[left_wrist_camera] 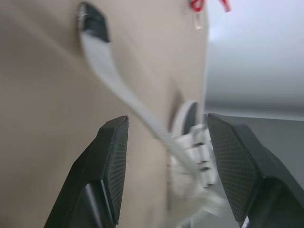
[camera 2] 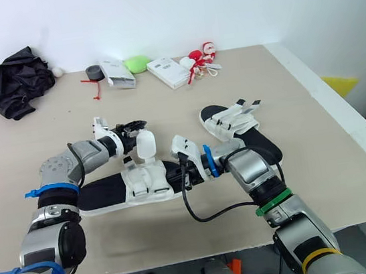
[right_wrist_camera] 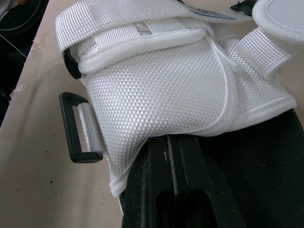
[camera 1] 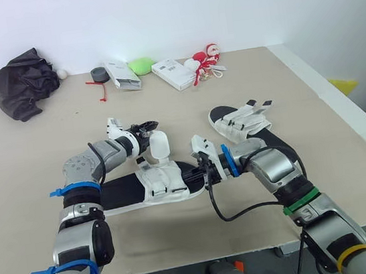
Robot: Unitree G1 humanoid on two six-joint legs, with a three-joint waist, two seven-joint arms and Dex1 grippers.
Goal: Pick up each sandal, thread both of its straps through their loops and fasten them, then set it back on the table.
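The near sandal (camera 1: 142, 186), black sole with a white mesh upper, lies flat on the table in front of me. One of its white straps (camera 1: 160, 145) stands up from it. My left gripper (camera 1: 148, 129) is open at that strap's far side, and the strap (left_wrist_camera: 107, 66) runs across the gap between its fingers. My right gripper (camera 1: 204, 169) is shut at the sandal's right end, its fingertips tucked under the edge of the mesh upper (right_wrist_camera: 161, 90). A black loop (right_wrist_camera: 76, 128) hangs loose beside the upper. The second sandal (camera 1: 249, 128) lies further right, its straps threaded and folded back.
Along the far edge sit a black bag (camera 1: 24, 82), a grey tape roll (camera 1: 99, 74), two white boxes (camera 1: 122, 74) (camera 1: 172, 73), a green object (camera 1: 140, 65) and a red-and-white toy (camera 1: 205, 58). The table's right edge (camera 1: 343, 122) runs close to the second sandal.
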